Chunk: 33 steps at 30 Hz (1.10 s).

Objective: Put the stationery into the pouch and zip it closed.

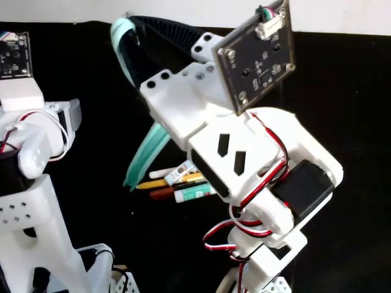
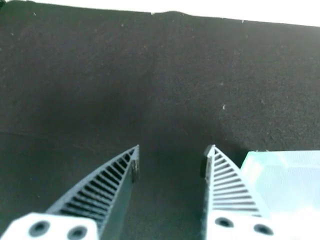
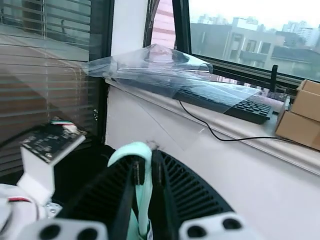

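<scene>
The pouch [image 1: 148, 150] is clear with a teal rim and hangs lifted above the black table. My right gripper [image 1: 126, 23] is shut on its teal strap. In the right wrist view the teal strap [image 3: 143, 156] is pinched between the black ribbed fingers of the right gripper [image 3: 147, 169]. Several pens and markers [image 1: 178, 185] lie in a loose bundle on the table below the hanging pouch. My left gripper [image 2: 170, 161] is open and low over bare black cloth, and a pale teal corner of the pouch [image 2: 282, 177] shows beside one finger.
The left arm's white body [image 1: 27, 183] stands at the table's left side. The right arm's body [image 1: 256, 177] fills the middle and hides part of the pens. The black cloth [image 2: 150, 75] ends at a white edge at the back.
</scene>
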{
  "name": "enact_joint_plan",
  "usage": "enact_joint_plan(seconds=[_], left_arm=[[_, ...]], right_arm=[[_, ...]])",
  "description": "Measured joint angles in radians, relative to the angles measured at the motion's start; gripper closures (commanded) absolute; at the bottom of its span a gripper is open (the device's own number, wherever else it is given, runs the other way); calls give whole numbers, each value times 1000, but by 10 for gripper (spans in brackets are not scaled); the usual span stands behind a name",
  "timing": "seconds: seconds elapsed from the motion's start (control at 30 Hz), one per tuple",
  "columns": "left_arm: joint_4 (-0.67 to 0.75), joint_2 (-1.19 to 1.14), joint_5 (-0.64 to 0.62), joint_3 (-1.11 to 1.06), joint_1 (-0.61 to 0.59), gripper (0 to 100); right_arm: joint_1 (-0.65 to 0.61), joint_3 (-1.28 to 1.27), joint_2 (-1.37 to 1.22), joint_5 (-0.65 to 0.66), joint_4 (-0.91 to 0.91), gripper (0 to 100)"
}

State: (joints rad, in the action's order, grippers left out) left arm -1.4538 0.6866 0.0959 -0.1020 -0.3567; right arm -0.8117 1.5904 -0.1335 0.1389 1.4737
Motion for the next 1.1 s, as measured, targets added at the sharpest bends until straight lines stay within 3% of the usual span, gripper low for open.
enact_joint_plan(seconds=[0.43, 1.0, 1.1], left_arm=[[97, 0, 0, -25, 0, 773], [97, 0, 0, 173, -28, 771], [74, 0, 0, 176, -28, 726]], right_arm=[[-153, 0, 0, 8, -98, 984], [-158, 0, 0, 78, -152, 984], [-158, 0, 0, 78, -152, 984]])
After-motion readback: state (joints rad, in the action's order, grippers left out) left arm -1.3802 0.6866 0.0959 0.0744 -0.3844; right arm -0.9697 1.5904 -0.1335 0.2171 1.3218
